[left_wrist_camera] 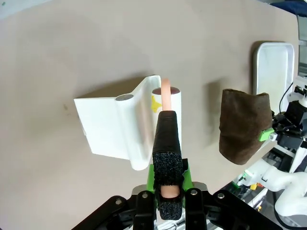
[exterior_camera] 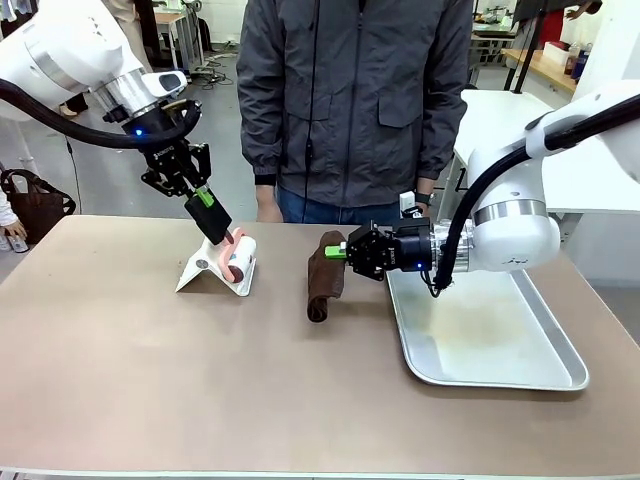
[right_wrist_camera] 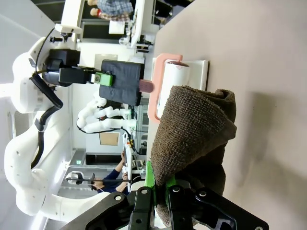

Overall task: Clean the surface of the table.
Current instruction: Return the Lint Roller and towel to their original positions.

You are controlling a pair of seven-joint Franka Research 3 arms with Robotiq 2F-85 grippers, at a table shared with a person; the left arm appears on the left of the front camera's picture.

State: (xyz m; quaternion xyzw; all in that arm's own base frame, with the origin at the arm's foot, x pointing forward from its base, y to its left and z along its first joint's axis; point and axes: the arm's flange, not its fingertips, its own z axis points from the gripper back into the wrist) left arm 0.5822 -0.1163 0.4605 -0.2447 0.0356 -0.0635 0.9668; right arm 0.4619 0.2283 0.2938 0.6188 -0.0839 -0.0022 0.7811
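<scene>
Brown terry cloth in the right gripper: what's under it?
Bare brownish-beige table and shadow lie under the hanging brown terry cloth. The right gripper pinches its top; its fingertips are covered.

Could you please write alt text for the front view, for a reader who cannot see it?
Two white robot arms work over a brownish-beige table: the left tool is shut on the pink handle of a white lint roller sitting in its white stand, and the right tool holds a dark brown towel hanging above the tabletop. A shiny metal tray lies to the right; a person in a grey jacket stands opposite.
</scene>
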